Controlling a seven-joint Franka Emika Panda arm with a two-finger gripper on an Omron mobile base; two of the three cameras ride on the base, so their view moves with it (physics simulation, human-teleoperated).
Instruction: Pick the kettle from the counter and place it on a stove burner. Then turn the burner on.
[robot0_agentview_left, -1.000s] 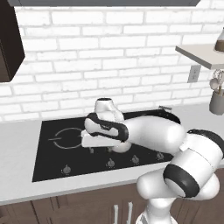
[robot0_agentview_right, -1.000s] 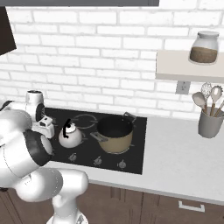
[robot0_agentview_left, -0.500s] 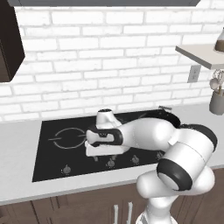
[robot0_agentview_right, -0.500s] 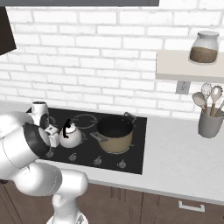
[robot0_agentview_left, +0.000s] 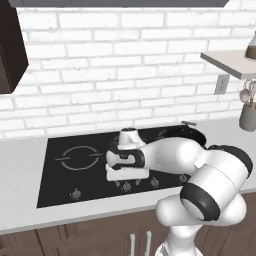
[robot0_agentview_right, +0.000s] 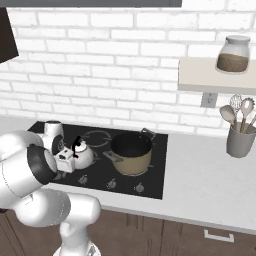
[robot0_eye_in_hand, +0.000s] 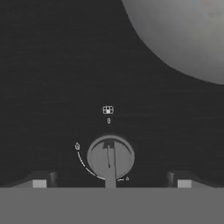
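With the small whitish-silver kettle (robot0_agentview_right: 82, 156) already on the black glass stove (robot0_agentview_right: 155, 165), the wide-open gripper (robot0_eye_in_hand: 111, 180) straddles a small, stiff grey knob (robot0_eye_in_hand: 110, 157), best pinched across its ridge.

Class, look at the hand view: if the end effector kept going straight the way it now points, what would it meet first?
Most likely the small grey stove knob, which sits centred between the open end effector's fingertips. The black glass of the stove lies around it. The kettle stays off to one side. Depth is hard to judge.
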